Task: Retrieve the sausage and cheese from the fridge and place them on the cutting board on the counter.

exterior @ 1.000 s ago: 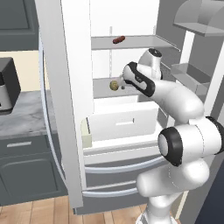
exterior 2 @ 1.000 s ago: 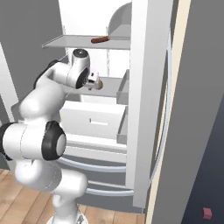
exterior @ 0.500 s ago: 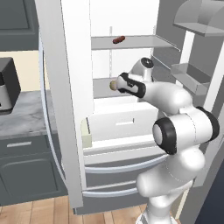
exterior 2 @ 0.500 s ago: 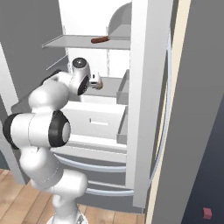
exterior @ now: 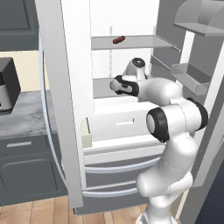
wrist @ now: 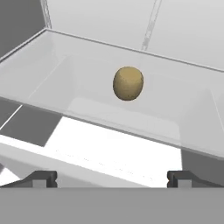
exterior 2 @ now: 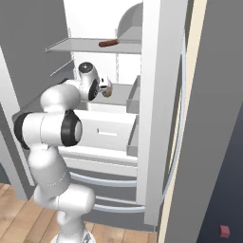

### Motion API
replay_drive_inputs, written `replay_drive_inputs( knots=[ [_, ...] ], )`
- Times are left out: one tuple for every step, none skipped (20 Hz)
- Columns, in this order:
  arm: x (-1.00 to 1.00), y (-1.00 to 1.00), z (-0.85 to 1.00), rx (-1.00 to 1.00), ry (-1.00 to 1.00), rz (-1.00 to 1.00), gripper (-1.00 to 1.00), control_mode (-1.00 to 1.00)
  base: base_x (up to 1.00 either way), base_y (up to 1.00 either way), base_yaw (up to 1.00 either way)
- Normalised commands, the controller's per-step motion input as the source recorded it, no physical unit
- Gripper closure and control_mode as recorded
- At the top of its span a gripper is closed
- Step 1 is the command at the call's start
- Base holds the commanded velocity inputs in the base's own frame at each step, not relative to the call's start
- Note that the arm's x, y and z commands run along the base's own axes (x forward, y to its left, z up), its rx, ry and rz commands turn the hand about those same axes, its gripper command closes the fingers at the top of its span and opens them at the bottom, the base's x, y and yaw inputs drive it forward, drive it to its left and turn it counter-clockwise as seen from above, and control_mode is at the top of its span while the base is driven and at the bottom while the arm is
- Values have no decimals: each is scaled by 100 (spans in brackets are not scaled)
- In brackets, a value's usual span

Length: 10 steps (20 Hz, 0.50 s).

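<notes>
The fridge (exterior: 65, 109) stands open in front of me. The sausage (exterior: 118, 40), a small reddish-brown piece, lies on the upper shelf, and it shows again (exterior 2: 108, 43) in the right base view. The cheese (wrist: 128, 83), a rounded yellow-tan lump, sits on the clear middle shelf, straight ahead of the hand. My gripper (wrist: 112, 178) is open, its fingertips (wrist: 43, 178) spread wide and short of the cheese. In the left base view the gripper (exterior: 114, 84) is level with the middle shelf, right by the cheese (exterior 2: 108, 93). The cutting board is out of view.
A white drawer (exterior: 122, 124) juts out below the middle shelf. Door bins (exterior: 192, 76) line the open right door beside the arm. The marble counter (exterior: 26, 116) with a dark appliance (exterior: 6, 85) lies left of the fridge. A small pale box (exterior: 86, 133) sits by the drawer.
The hand has reached further into the fridge at middle-shelf height, closing on the cheese. The sausage and cheese have not moved.
</notes>
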Motion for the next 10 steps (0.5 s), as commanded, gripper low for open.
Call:
replay_drive_inputs(
  knots=[
    [33, 0, -7, -5, 3, 0, -100, -100, 0, 0, 0],
    [34, 0, -4, -2, 2, 0, -100, -100, 0, 0, 0],
    [38, 0, -4, -1, 3, 0, -100, -100, 0, 0, 0],
    [36, 0, -2, 0, 0, 0, -100, -100, 0, 0, 0],
    [42, 0, -4, 0, 1, 0, -100, -100, 0, 0, 0],
    [44, 1, -6, 0, 2, 0, -100, -100, 0, 0, 0],
    [50, 2, -11, 0, 5, 0, -100, -100, 0, 0, 0],
    [55, 0, -11, 0, 6, 0, -100, -100, 0, 0, 0],
    [55, 0, -15, 0, 9, 0, -100, -100, 0, 0, 0],
    [58, 0, -16, 0, 8, 0, -100, -100, 0, 0, 0]
  ],
)
